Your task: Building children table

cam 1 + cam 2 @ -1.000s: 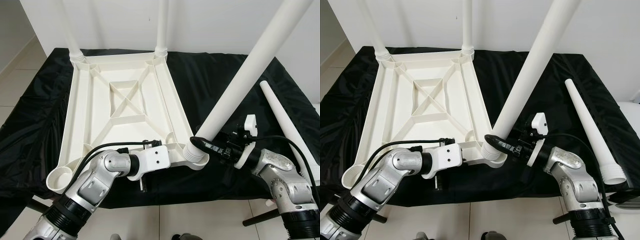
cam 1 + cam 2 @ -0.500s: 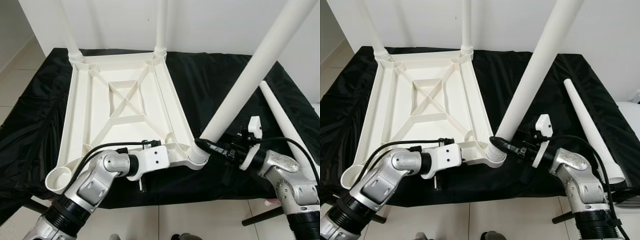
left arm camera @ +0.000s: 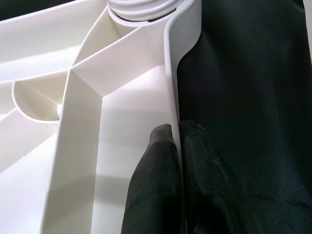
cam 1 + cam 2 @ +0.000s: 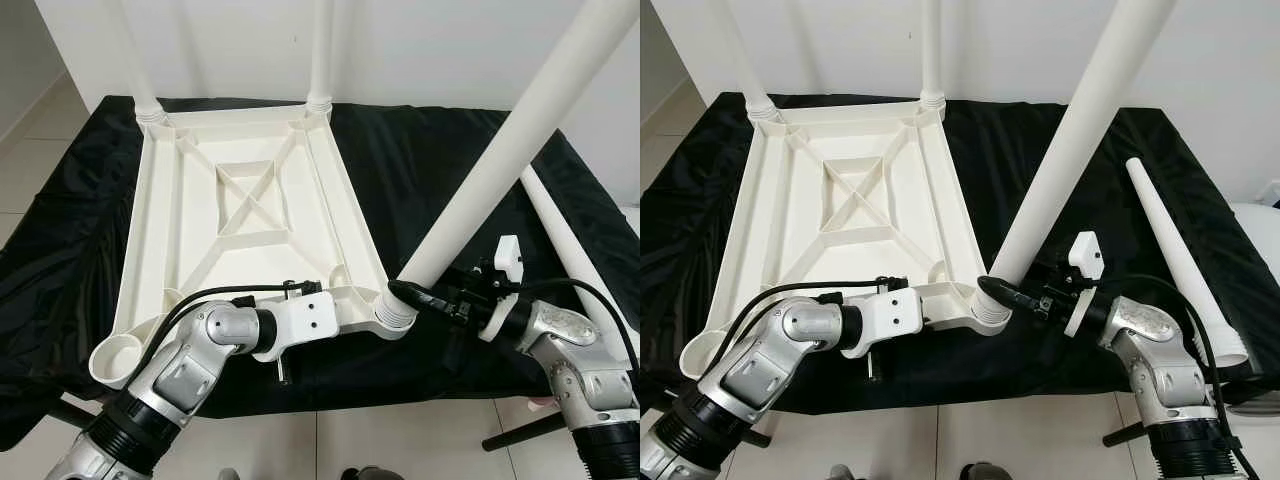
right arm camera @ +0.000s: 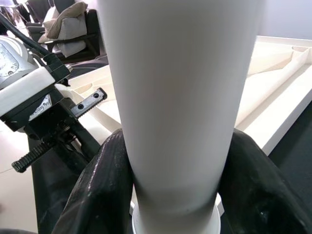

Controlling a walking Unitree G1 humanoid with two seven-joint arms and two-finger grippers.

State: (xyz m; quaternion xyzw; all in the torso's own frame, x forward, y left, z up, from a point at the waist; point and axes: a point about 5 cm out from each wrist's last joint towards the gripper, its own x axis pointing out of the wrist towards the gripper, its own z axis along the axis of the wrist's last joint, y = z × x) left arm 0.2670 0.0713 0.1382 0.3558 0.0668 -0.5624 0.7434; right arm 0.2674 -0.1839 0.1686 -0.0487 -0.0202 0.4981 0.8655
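On a surface (image 4: 470, 170) draped in black cloth (image 4: 60, 250), a white plastic tabletop (image 4: 250, 215) lies upside down, its ribbed underside facing up with a crossed rectangle at the middle. Two white legs stand upright in its far corners, the far-left leg (image 4: 135, 60) and the far-right leg (image 4: 321, 50). At the near-left corner an empty round socket (image 4: 118, 355) sits open.

Near the near-right corner, a third leg (image 4: 500, 160) leans up and to the right, its base seated in the ringed socket (image 4: 392, 315) there. The right tool (image 4: 415, 297) pinches this leg just above the socket, its black fingers (image 5: 105, 190) pressed against either side of the white tube, as the right wrist view shows.

Along the near edge of the tabletop, the left tool (image 3: 178, 146) grips the thin rim (image 3: 171, 92), one finger inside and one outside the wall, pressed together on it, just left of the socket that holds the leaning leg. The left arm (image 4: 190, 360) reaches in from the near left with a black cable looping over it.

Off to the right, a fourth leg (image 4: 1175, 260) lies loose on the cloth, tapered end pointing far, wide end near the surface's edge.
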